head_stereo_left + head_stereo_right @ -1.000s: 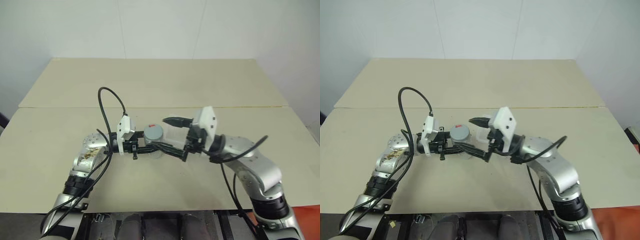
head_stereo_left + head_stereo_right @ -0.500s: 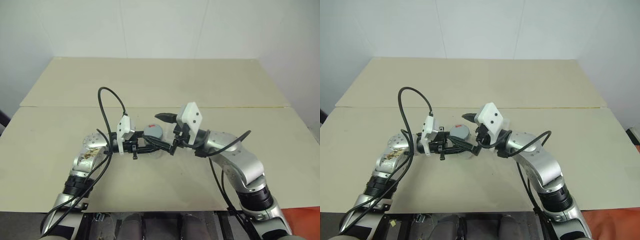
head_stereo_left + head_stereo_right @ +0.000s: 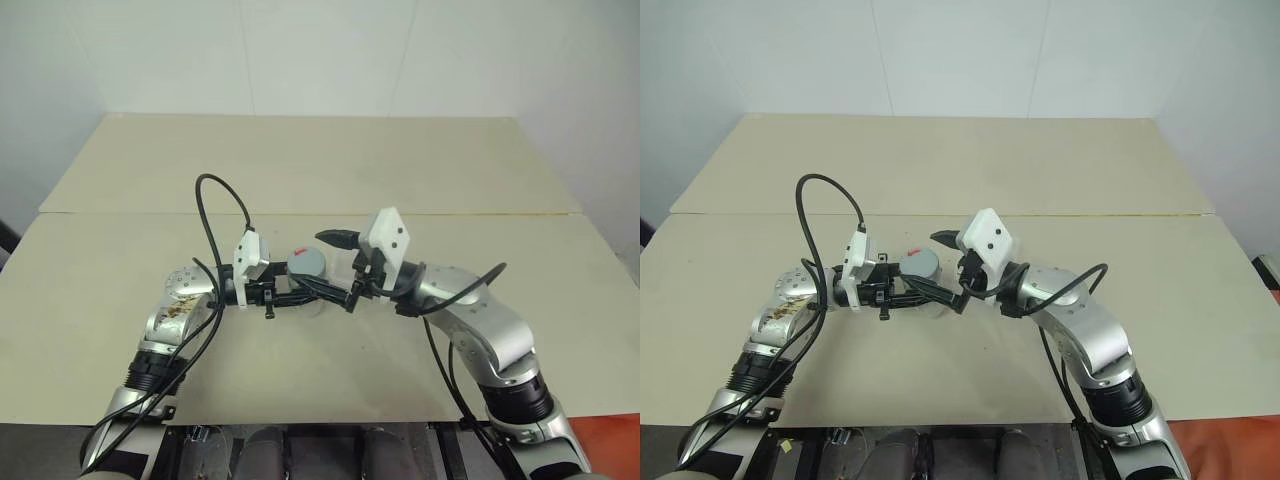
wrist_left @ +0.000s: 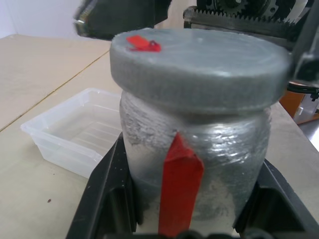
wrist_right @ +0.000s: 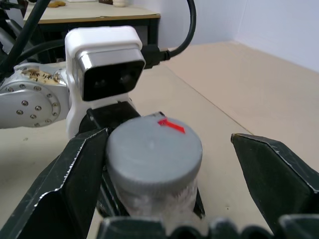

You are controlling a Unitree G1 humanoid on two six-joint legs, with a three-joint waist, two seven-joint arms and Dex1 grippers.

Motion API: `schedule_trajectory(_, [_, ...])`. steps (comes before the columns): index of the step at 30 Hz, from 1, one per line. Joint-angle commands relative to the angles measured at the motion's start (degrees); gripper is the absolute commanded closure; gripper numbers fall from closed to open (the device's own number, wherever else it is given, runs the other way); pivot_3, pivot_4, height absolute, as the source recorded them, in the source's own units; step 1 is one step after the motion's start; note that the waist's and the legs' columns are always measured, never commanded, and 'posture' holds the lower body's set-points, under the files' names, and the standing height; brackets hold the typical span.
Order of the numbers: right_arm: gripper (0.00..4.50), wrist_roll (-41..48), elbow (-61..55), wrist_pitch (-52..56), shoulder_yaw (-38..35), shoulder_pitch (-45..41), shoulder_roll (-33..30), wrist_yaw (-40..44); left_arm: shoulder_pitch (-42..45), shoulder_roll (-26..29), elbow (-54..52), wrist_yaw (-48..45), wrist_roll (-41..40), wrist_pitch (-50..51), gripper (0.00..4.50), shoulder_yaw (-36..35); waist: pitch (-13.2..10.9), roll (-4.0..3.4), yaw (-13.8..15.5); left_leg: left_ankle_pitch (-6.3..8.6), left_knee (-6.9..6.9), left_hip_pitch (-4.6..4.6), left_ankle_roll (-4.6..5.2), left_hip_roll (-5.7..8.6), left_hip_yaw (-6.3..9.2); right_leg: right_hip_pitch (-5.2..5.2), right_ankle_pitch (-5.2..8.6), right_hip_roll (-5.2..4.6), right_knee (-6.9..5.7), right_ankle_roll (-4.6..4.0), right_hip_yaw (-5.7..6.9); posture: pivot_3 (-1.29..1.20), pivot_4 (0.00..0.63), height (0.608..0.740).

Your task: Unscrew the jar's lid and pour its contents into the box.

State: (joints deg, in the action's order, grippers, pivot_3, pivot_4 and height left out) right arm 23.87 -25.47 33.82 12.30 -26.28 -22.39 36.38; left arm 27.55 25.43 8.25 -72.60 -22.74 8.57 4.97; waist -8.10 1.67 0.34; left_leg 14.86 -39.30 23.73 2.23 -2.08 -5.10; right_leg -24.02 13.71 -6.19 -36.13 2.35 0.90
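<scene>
A slip is the main risk here: if the right gripper (image 5: 164,184) is closed off-centre on the lid (image 5: 153,148), the cap could be skewed or the jar (image 4: 194,164) twisted in the other grip instead of the thread being freed, and a tilted jar could spill its contents outside the box (image 4: 75,132). The jar is held upright above the table (image 3: 300,170), clamped by the shut left gripper (image 4: 192,199) around its body. The right gripper is spread wide, one finger at 6 o'clock of the lid and one at 1 o'clock, nothing held. Both forearms are held roughly level, pointing toward each other. The box lies on the table just to the right of the jar.
</scene>
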Motion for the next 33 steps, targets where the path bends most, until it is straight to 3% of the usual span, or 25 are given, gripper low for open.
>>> schedule_trajectory(1, [0.02, 0.64, -2.01, 0.12, -3.03, 0.47, -1.27, -0.19, 1.11, 0.31, -1.55, -0.28, -1.0, -0.62, 2.57, -0.76, 0.0, 0.0, -0.01, 0.0, 0.0, 0.0, 0.0, 0.0, 0.0, 0.0, 0.0, 0.0, 0.0, 0.0, 0.0, 0.0, 0.15, 0.74])
schedule_trajectory(24, [0.02, 3.36, -4.35, 0.48, -7.32, 3.83, -5.01, 0.44, 1.33, 0.34, -1.05, -0.73, -0.93, -0.84, 2.57, -0.68, 0.0, 0.0, 0.08, 0.0, -0.03, 0.0, 0.0, 0.0, 0.0, -0.01, 0.0, 0.0, 0.02, 0.0, 0.0, 0.0, 0.15, 0.74])
schedule_trajectory(33, [0.02, 7.28, -6.73, -0.01, -8.73, 5.59, -7.5, 5.02, 1.22, 0.21, -0.96, -0.94, -0.72, -0.89, 2.57, -0.65, 0.0, 0.0, 0.21, 0.01, -0.04, 0.01, 0.02, 0.0, 0.01, 0.0, 0.0, 0.0, 0.04, 0.0, -0.01, 0.0, 0.15, 0.74])
